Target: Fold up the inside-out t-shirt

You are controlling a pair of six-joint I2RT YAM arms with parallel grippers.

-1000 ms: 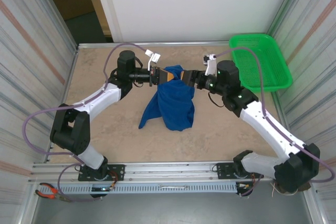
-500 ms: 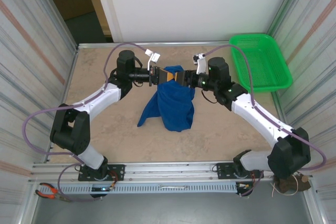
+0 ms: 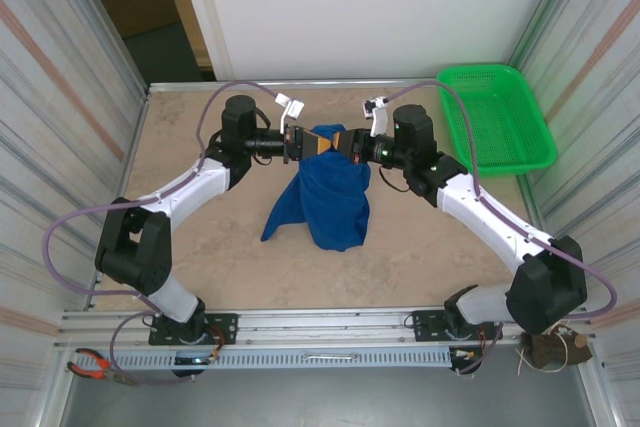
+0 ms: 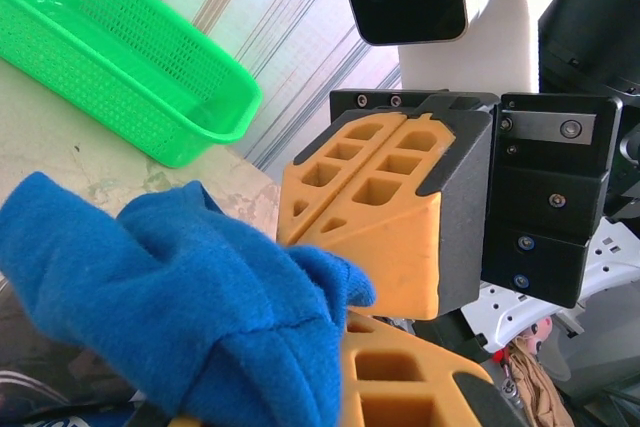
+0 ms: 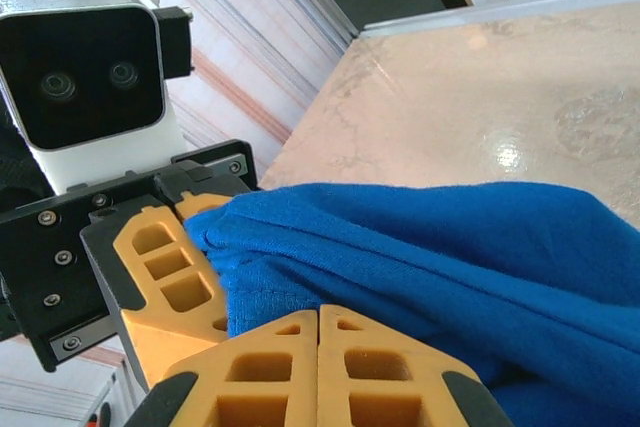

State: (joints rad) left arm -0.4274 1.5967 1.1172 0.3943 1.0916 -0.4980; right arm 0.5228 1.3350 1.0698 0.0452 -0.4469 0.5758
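Mid-frame over the desk (image 3: 200, 237), the seemingly limp, light t-shirt (image 3: 330, 197) hangs pinched in the left gripper (image 3: 316, 145). The right gripper (image 3: 338, 141) is closed beside it, hold unclear. Best grasped at a hem.

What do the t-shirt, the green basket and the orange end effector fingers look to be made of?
The t-shirt: soft knit, cotton-like fabric, matte, with a fuzzy nap and limp folds. The green basket: glossy moulded plastic with fine mesh walls. The fingers of the right end effector: matte orange plastic, probably printed, with hollow lattice pockets; hardness unclear.
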